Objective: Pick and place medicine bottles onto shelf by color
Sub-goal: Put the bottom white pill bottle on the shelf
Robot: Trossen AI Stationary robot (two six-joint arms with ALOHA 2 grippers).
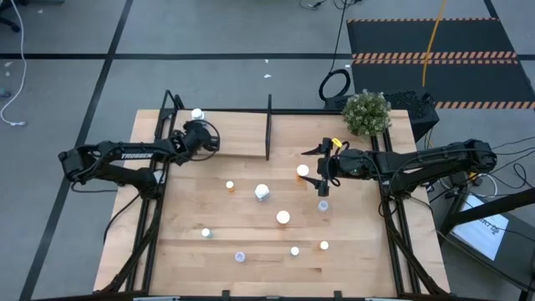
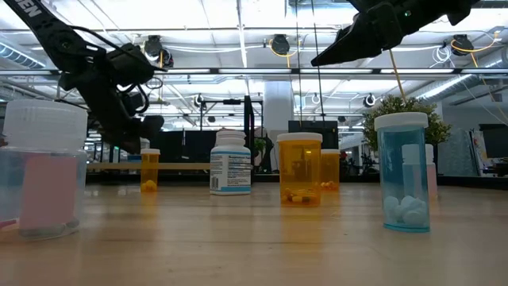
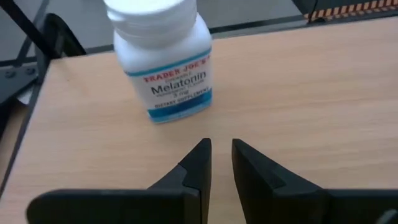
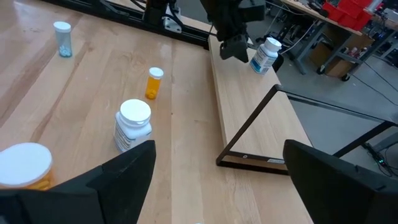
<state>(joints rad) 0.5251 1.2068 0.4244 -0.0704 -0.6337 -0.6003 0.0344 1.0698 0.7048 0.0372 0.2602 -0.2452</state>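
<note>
A white medicine bottle (image 3: 163, 59) with a blue label stands upright on the far left part of the light-wood shelf (image 1: 242, 135). My left gripper (image 3: 221, 148) hovers just short of it over the plank, its fingers shut with nothing between them; the right wrist view shows this gripper (image 4: 232, 47) beside the bottle (image 4: 264, 55). My right gripper (image 1: 318, 171) hangs open above the table to the right of the black divider (image 1: 268, 125), over an orange bottle (image 1: 303, 170) and a pale blue one (image 1: 323, 205). Several more bottles stand upright on the table.
White (image 1: 262, 192), orange (image 1: 230, 185) and orange white-capped (image 1: 283, 217) bottles stand mid-table; small ones (image 1: 206, 233) (image 1: 241, 257) (image 1: 294, 251) (image 1: 324, 246) stand near the front. A potted plant (image 1: 366, 113) sits at the back right. Black frame posts (image 1: 171, 104) edge the shelf.
</note>
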